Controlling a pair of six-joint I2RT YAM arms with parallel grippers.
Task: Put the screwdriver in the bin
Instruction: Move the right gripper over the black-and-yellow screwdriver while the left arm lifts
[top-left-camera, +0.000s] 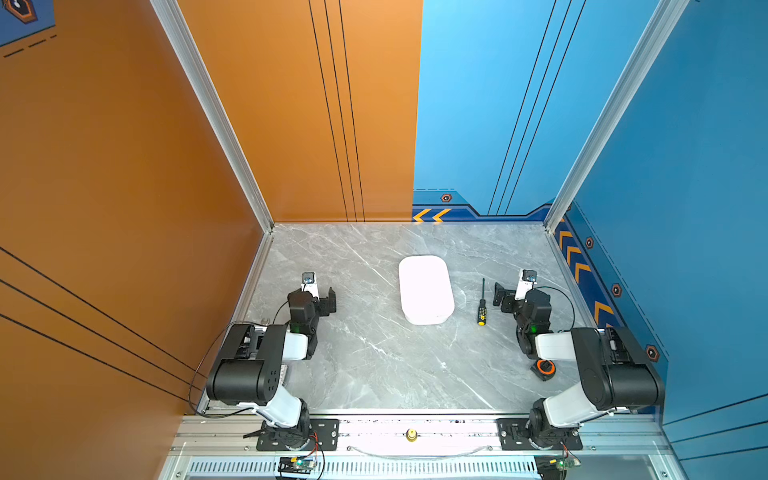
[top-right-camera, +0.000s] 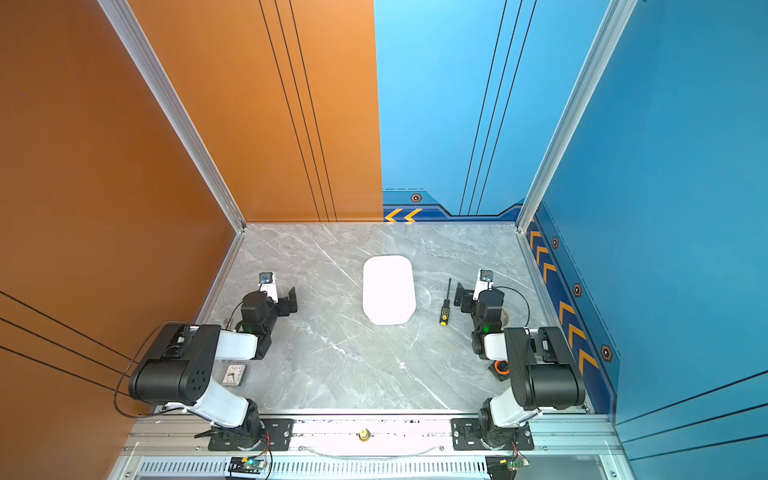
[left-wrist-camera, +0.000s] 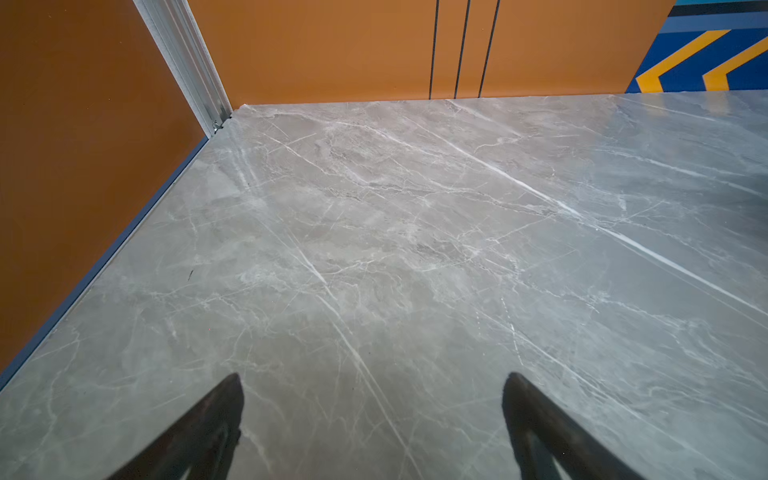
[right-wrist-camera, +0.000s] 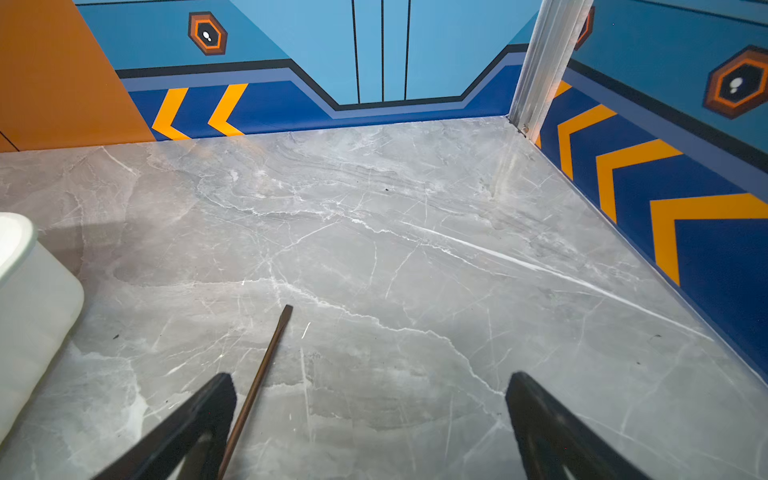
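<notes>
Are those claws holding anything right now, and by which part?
Nothing is held. The left gripper and the right gripper are both open; the screwdriver lies on the table near the right one.

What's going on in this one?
Nothing is being handled yet. The screwdriver lies on the table between the bin and the right gripper. That gripper is open right beside it, and in the right wrist view the shaft lies between the jaws, close to one of them. The left gripper is also open, over bare table on the bin's other side. The bin looks empty.
</notes>
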